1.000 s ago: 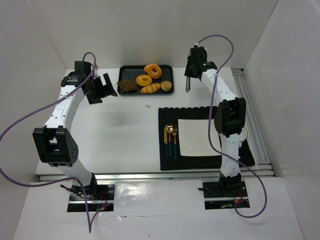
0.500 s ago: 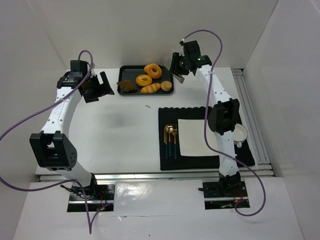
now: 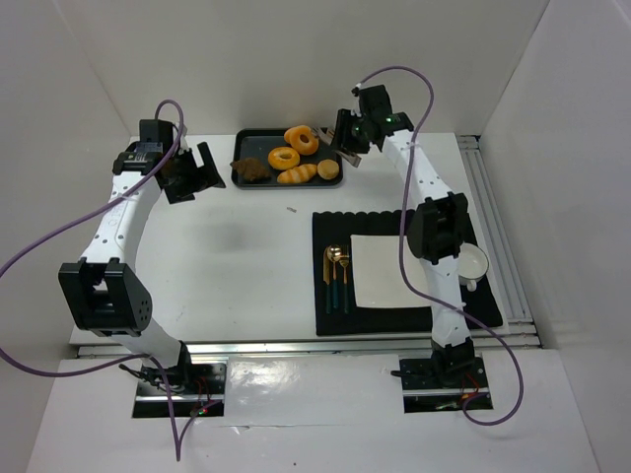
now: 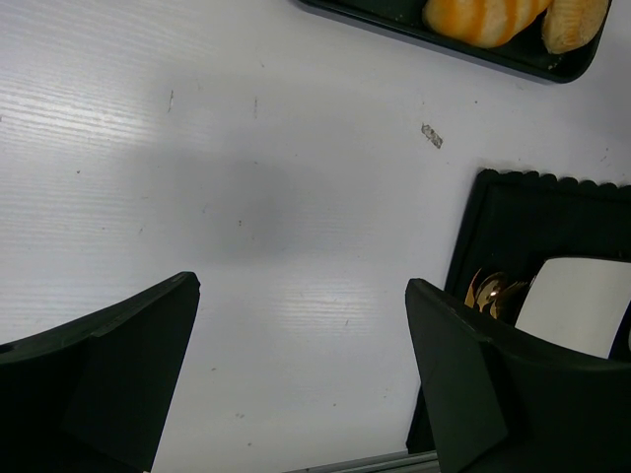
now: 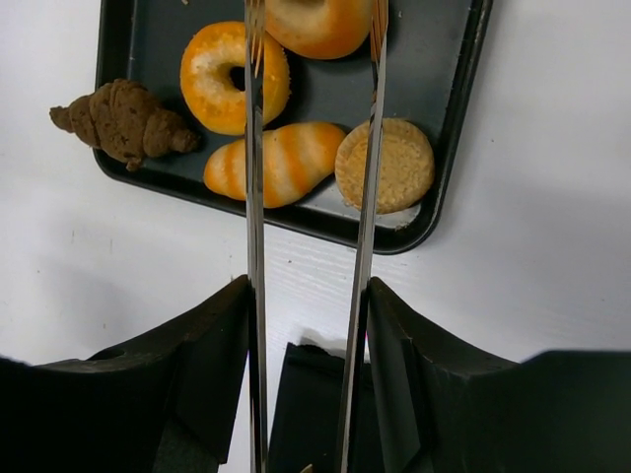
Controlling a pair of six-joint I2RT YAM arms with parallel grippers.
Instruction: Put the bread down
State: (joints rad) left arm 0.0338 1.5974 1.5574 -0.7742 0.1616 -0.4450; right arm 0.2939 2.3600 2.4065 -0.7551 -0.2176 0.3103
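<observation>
lying nearest the arm bases on the white table, a black placemat carries a white square plate, with gold cutlery just left of the plate and a white cup at the mat's right edge. a small scrap sits on the bare table between the mat and the tray.

further back on the left, the left gripper hangs over bare table with its fingers spread wide and nothing between them, just left of the tray.

at the far side, the black tray holds all the bread. a chocolate croissant hangs over its left rim. a striped bread roll and a round bun lie side by side along the near edge. a ring doughnut lies behind the roll, and a second doughnut sits at the far edge.

the right gripper pinches a pair of metal tongs from both sides. the two blades stand apart and reach out over the tray, crossing above the roll and the bun. their tips are cut off at the frame edge by the second doughnut, and no bread is between them.
</observation>
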